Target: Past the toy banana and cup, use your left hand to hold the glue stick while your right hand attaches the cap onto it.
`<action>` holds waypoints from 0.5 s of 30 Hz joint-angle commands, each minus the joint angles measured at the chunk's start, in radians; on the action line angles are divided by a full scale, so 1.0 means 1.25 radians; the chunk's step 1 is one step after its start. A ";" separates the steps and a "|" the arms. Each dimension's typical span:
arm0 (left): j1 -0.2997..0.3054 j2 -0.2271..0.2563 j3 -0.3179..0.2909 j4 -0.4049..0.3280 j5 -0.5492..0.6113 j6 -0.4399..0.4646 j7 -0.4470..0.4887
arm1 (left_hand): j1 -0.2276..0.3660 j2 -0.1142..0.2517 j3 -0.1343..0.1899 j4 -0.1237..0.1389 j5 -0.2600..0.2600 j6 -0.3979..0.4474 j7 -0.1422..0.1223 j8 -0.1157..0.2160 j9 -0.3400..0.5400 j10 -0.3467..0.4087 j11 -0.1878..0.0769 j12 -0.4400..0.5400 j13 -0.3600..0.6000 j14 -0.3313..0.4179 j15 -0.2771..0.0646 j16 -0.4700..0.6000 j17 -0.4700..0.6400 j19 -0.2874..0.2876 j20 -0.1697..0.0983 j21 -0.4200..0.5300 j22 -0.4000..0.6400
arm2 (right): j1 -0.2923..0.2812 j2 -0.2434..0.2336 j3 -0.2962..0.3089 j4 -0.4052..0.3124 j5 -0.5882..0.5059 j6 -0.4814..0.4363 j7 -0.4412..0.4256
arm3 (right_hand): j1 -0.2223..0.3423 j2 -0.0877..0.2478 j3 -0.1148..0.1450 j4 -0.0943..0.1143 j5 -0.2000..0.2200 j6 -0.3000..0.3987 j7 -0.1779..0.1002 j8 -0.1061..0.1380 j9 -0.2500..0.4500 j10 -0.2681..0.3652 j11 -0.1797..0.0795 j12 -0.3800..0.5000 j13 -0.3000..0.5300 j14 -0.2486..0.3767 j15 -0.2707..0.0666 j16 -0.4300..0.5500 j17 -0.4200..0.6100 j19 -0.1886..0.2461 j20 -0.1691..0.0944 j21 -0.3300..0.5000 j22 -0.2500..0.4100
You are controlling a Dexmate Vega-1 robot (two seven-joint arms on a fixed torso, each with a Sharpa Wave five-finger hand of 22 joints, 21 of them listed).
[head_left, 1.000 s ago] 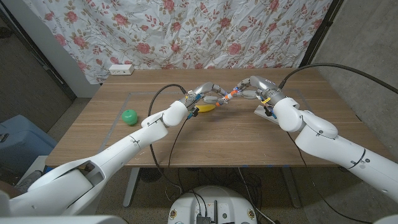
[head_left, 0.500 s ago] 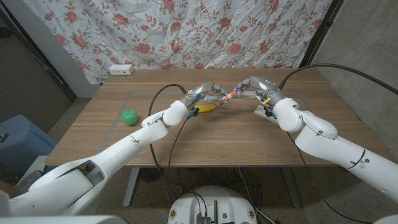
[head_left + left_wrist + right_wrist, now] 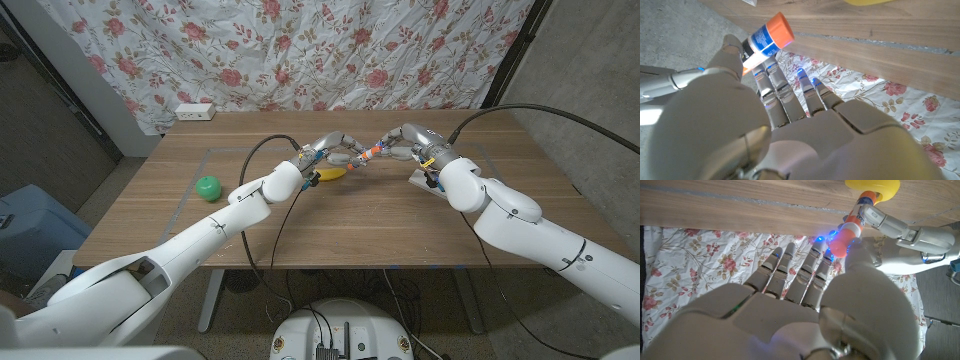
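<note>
**Both hands meet over the far middle of the surface, glue stick between them**

The left hand [image 3: 335,152] and right hand [image 3: 405,140] are raised above the far half of the wooden surface [image 3: 330,225], their fingertips meeting. The glue stick [image 3: 370,153] spans the small gap between them. In the left wrist view the left hand [image 3: 765,125] pinches the stick's body [image 3: 762,42] between thumb and fingers, its orange end pointing away. In the right wrist view the right hand [image 3: 805,300] has thumb and fingertips closed on the orange cap [image 3: 844,239] at the stick's near end; whether the cap is fully seated I cannot tell.

The toy banana [image 3: 331,173] lies on the surface just beneath the left hand. A green cup [image 3: 207,187] stands well apart, toward the left edge. A flat white object [image 3: 425,180] shows under the right forearm, partly hidden.

The near half of the surface, between the two forearms and up to the front edge, is bare wood, as is the far strip toward the back edge. A white power strip [image 3: 194,111] sits beyond the far left corner, below a floral curtain [image 3: 330,50].
</note>
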 commanded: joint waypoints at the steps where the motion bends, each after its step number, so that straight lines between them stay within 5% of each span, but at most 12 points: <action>1: -0.007 -0.004 0.004 0.013 -0.003 -0.008 -0.005 | 0.012 0.048 0.007 0.001 0.005 0.046 0.044 0.006 0.007 0.019 -0.017 0.003 0.003 0.005 -0.105 0.002 0.001 0.006 -0.010 0.006 0.001 | 0.006 0.007 0.000 0.010 0.010 0.011 -0.004 | -0.004 0.006 -0.003 -0.001 0.000 0.007 0.004 -0.005 0.001 -0.002 0.003 -0.002 0.004 0.000 -0.104 0.004 0.001 0.002 0.006 -0.001 0.001; 15: -0.013 -0.007 0.005 0.023 -0.002 -0.018 -0.003 | 0.017 0.048 0.009 0.001 0.005 0.047 0.052 0.007 0.007 0.020 -0.017 0.003 0.003 0.005 -0.106 0.002 0.001 0.005 -0.009 0.006 0.001 | 0.013 0.016 -0.003 0.024 0.026 0.024 -0.001 | -0.003 0.009 -0.003 -0.003 0.000 0.006 0.004 -0.007 0.001 -0.003 0.003 -0.002 0.004 -0.001 -0.106 0.005 0.002 0.002 0.006 -0.001 0.001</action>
